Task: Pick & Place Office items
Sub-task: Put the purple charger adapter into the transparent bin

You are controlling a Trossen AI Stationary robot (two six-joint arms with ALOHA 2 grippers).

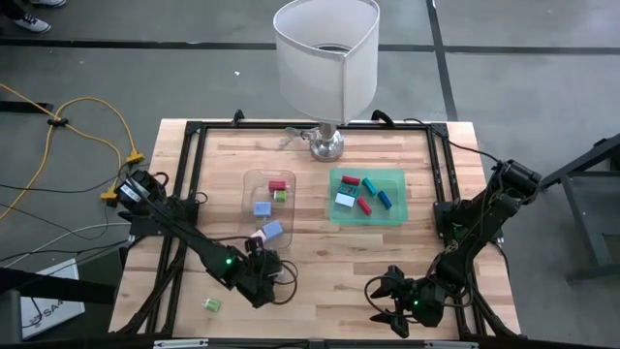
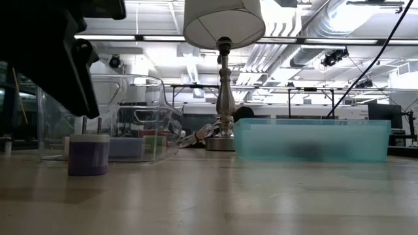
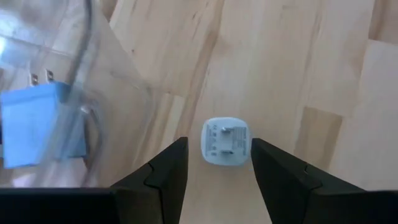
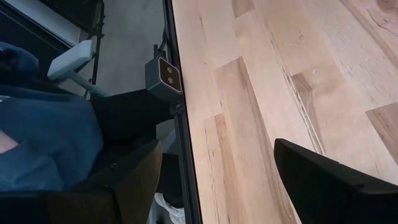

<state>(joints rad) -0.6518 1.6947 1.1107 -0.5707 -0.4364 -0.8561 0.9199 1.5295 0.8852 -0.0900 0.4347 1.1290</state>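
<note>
Hovering left claw [image 3: 219, 163] over purple plug block [image 3: 226, 141] on the counter [image 1: 320, 281]
Fingers parted either side, gripping nothing, just beside clear tray [image 1: 254, 179]; right claw [image 1: 395, 302] spread wide, empty, near counter's front edge

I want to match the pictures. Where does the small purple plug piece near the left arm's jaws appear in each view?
High view: the purple plug piece lies just outside the clear tray, by its near corner, at the left gripper.
Low view: it stands at left, before the clear tray.
Left wrist view: it sits between the open jaws, on wood.
Right wrist view: not in it.
Shared landmark: the clear tray.
</note>
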